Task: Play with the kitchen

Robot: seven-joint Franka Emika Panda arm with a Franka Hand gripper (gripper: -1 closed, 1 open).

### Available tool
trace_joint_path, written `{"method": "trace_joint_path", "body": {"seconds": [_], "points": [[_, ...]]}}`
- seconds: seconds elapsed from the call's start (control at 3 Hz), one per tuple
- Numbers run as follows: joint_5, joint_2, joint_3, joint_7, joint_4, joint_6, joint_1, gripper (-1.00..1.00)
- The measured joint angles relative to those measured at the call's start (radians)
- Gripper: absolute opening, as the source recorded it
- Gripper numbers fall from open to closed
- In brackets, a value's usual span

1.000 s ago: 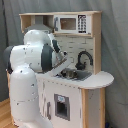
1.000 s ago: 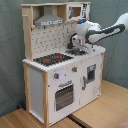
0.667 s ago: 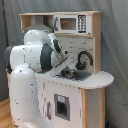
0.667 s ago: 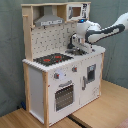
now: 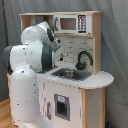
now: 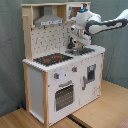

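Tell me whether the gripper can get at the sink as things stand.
Probably yes. In the second exterior view the gripper hangs right above the sink of the kitchen, with nothing visible between them. The black faucet beside it could crowd the approach.

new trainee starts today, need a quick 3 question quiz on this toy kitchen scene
1. True or false: the arm reaches in over the sink side of the kitchen, not the hob side.
2. In the second exterior view, what hangs above the hob? A) microwave B) grey hood C) faucet
3. Fill in: in the first exterior view, the black faucet stands behind the ____.

Key: 1 true; 2 B; 3 sink. The microwave sits on the upper shelf above the sink.
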State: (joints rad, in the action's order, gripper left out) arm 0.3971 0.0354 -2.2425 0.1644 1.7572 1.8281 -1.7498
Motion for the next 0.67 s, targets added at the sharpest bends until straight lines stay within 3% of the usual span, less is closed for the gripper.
{"method": "trace_joint_path", "body": {"seconds": [0.33,0.67], "points": [[0.026,0.003,-0.078,-0.013,-0.044,-0.055,0.000,1.00],[0.084,0.014,-0.157,-0.048,-0.069,-0.107,0.000,1.00]]}}
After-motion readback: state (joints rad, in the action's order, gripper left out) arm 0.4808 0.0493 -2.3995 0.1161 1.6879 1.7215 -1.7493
